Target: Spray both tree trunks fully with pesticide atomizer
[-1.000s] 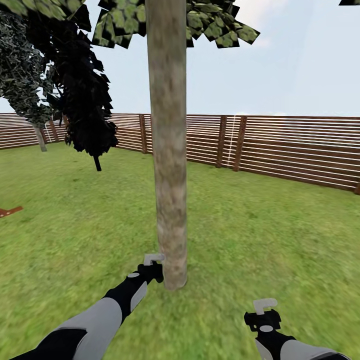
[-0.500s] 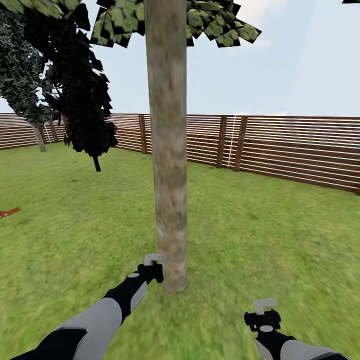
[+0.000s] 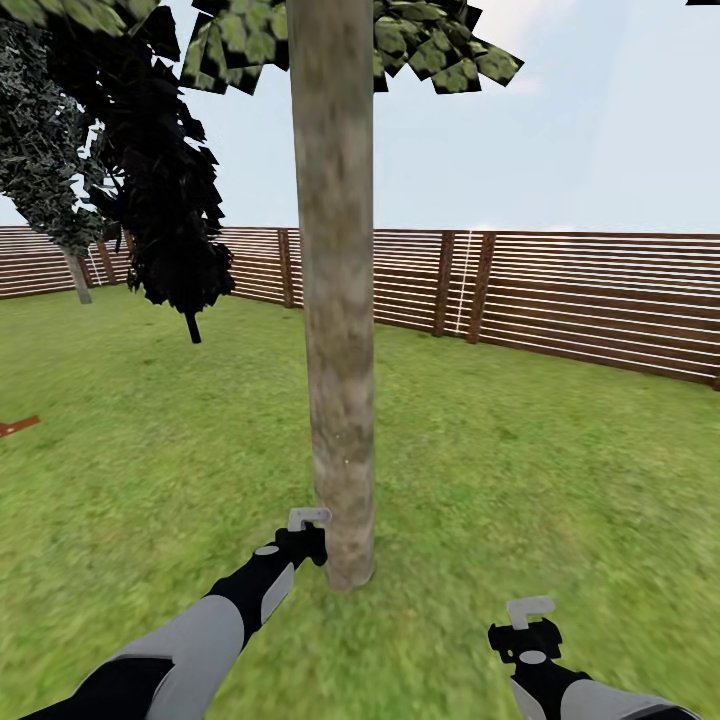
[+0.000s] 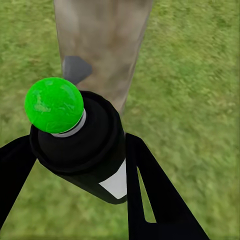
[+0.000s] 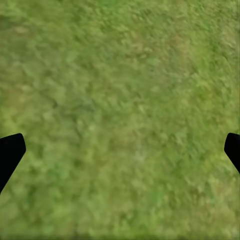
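Head view: the left pincer (image 3: 308, 545) is seen just beside the foot of the tree trunk (image 3: 338, 300). For good covering, the spray is best swept slowly up the bark; faint white specks can be made out already. The right pincer (image 3: 527, 640) hangs over grass, well apart from the trunk.

Left wrist view: the bottle (image 4: 82, 145) is gripped between closed fingers (image 4: 150, 190), pointing at the trunk (image 4: 102, 45). Its spray head is visible.

Right wrist view: the fingertips (image 5: 10, 152) are wide apart, holding nothing.

Faint pale specks now dot the tree trunk (image 3: 340, 440).
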